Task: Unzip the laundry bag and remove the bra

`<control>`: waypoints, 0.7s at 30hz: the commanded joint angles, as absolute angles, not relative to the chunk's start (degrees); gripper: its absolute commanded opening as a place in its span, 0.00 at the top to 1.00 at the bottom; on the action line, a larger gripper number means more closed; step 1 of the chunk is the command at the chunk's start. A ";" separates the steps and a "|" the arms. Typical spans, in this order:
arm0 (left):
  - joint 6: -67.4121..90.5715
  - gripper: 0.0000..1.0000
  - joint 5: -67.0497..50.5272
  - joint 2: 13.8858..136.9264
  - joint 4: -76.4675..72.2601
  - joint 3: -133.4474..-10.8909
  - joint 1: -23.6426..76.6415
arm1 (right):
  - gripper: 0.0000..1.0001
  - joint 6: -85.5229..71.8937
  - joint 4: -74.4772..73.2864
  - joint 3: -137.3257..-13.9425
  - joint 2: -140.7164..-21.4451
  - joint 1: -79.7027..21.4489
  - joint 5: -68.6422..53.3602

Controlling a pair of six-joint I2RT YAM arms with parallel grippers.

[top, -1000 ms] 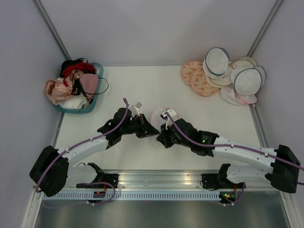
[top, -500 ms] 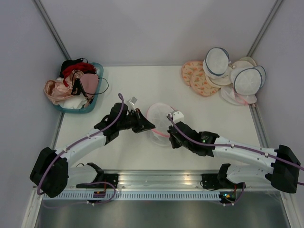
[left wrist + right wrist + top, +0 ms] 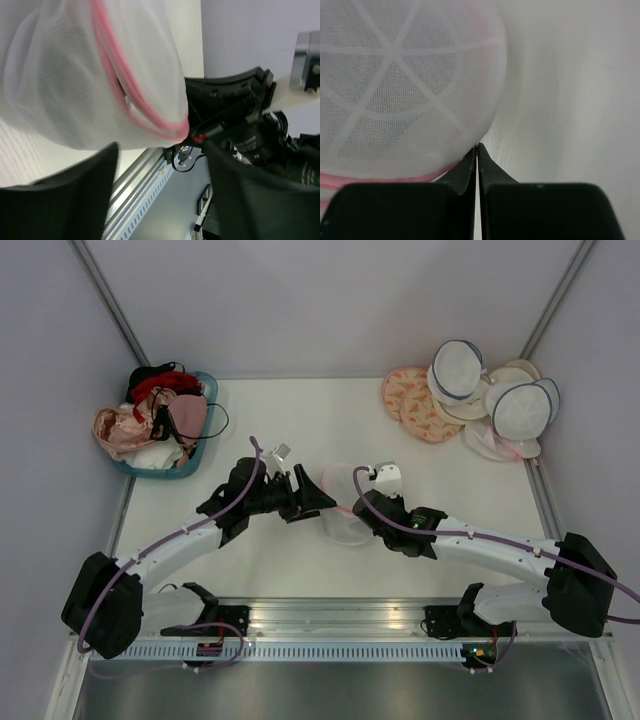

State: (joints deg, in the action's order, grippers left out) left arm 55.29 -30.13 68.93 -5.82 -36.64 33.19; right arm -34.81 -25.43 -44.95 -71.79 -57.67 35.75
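The laundry bag (image 3: 342, 518), white mesh with a pink zip rim, hangs tilted on edge at the table's middle. My right gripper (image 3: 358, 508) is shut on its rim. In the right wrist view the closed tips (image 3: 478, 147) pinch the bag's (image 3: 395, 75) lower edge, right where the pink rim runs. My left gripper (image 3: 322, 496) stands open just left of the bag. In the left wrist view its fingers (image 3: 60, 195) are spread wide below the bag (image 3: 75, 75), with nothing between them. The bra is hidden.
A teal basket (image 3: 196, 466) heaped with pink, red and black bras sits at the back left. Round white bags (image 3: 520, 410) and orange-patterned discs (image 3: 410, 400) are piled at the back right. An aluminium rail (image 3: 330, 615) runs along the near edge.
My left gripper has opened and let go of the bag. The right gripper, still shut, has carried the bag's rim to the right, and the bag has tipped up on edge.
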 commanded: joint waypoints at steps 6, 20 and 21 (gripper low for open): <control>55.81 0.00 -12.71 56.35 -2.12 -29.10 32.70 | 1.00 -38.49 -32.61 -43.95 -72.60 -55.90 44.12; 59.14 0.06 -19.49 83.54 -31.15 -26.45 32.17 | 1.00 -39.99 -27.78 -40.96 -78.75 -54.67 41.84; 60.28 0.07 -20.29 85.32 -34.16 -26.46 32.08 | 1.00 -39.90 -27.16 -40.70 -78.58 -54.67 41.49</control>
